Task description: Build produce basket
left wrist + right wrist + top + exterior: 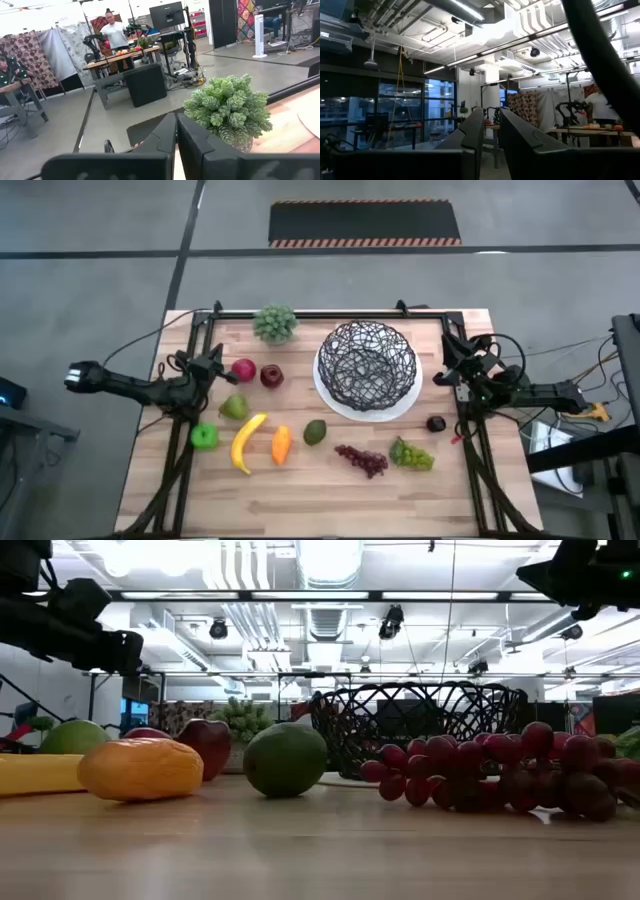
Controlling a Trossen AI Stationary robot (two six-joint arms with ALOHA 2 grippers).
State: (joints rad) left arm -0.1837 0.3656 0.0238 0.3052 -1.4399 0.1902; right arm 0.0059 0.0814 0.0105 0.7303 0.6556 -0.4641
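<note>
Wooden table point(330, 500), produce point(282, 442) beside empty basket point(367, 365), left jaw closed, right slightly open, both empty, at table edges.

Grey concrete floor point(90, 220), a striped black mat point(365, 224), bright ceiling lights point(330, 555), patterned curtains point(25, 50) behind.
</note>
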